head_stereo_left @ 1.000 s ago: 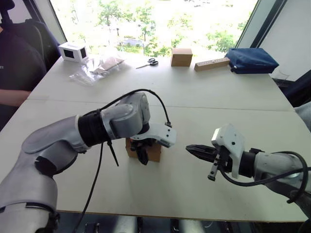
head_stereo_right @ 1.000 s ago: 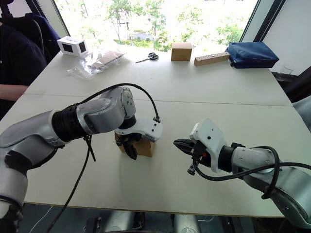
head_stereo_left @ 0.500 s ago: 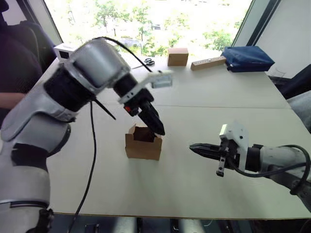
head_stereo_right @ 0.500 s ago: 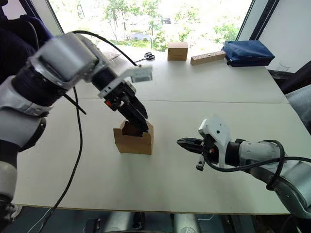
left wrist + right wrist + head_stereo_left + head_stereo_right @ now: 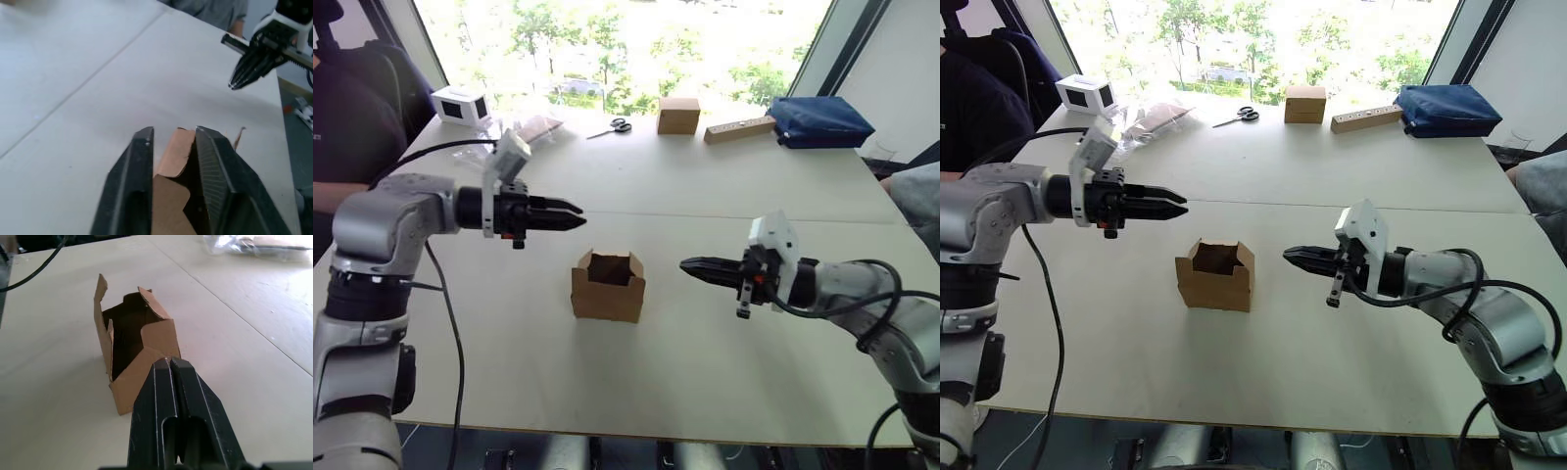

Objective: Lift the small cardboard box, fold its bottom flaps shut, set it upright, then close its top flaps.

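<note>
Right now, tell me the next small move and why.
Probably bring the right gripper in to fold a top flap down: the small brown cardboard box stands upright on the table, top open, with both grippers apart from it; the left gripper hovers above.

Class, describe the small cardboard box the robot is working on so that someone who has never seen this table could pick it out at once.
Start at the big white table; on its near half, between the left gripper and the right gripper, stands the small cardboard box. Its top flaps stand open, showing a dark inside, unlike the neater closed cube-like box and the long tan block at the window edge.
</note>
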Robot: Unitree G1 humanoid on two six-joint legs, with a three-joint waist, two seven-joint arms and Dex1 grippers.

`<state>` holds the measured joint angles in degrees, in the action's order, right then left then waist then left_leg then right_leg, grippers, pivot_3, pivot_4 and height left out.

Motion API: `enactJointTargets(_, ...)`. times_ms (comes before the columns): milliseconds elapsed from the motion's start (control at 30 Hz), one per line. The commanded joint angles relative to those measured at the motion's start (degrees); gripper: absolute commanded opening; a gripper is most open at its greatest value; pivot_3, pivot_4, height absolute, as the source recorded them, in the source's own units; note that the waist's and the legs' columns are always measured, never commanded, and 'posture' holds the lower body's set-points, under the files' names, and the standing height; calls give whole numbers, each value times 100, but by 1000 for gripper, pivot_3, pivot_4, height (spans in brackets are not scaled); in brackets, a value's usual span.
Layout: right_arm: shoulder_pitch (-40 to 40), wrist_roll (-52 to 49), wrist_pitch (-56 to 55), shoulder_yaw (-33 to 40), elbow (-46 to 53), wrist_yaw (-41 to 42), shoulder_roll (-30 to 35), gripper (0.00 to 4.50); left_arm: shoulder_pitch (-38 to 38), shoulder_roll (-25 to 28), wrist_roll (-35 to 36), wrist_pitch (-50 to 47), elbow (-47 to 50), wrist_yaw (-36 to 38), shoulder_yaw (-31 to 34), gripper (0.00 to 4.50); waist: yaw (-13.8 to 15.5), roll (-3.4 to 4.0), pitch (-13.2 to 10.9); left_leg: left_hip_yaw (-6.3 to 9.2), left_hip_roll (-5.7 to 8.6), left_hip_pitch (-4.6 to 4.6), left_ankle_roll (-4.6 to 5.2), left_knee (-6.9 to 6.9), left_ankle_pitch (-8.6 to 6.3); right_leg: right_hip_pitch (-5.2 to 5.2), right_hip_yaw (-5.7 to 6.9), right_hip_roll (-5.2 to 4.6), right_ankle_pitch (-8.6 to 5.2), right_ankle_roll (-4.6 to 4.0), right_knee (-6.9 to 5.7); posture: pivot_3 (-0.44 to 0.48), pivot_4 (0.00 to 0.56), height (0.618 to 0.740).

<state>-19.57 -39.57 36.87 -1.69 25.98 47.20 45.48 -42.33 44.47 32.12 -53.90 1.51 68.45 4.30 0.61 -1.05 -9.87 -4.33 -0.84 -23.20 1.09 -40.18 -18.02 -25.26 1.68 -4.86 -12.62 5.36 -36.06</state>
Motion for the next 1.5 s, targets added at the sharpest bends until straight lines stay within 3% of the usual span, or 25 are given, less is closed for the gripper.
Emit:
enactJointTargets(33,-287,243,-151,-267,-133,258,-134,0,452,99,58,277,411,-84,102,72,9,0,0,1,0,-1,-1,0,0,0,1,0,0,0,0,0,150,740)
enactJointTargets(267,-843,870,-388,-825,-651,527,-505,0,1051,175,-80,660,700,-43,-286,72,13,0,0,0,1,0,-8,0,4,0,4,-1,1,-1,-2,0,150,740)
enactJointTargets(967,-1259,1823,-651,-1389,-1336,890,-1106,0,821,-191,-821,1300,353,-240,-1401,72,-2,1,1,-1,11,-1,-10,0,5,-1,5,2,1,-1,-2,0,150,740)
enactJointTargets(1500,-1328,2475,-953,-1662,-1851,906,-1422,0,892,-339,-928,1362,273,-364,-1397,72,-8,2,1,-1,10,2,-10,0,6,0,5,4,1,-1,-3,0,150,740)
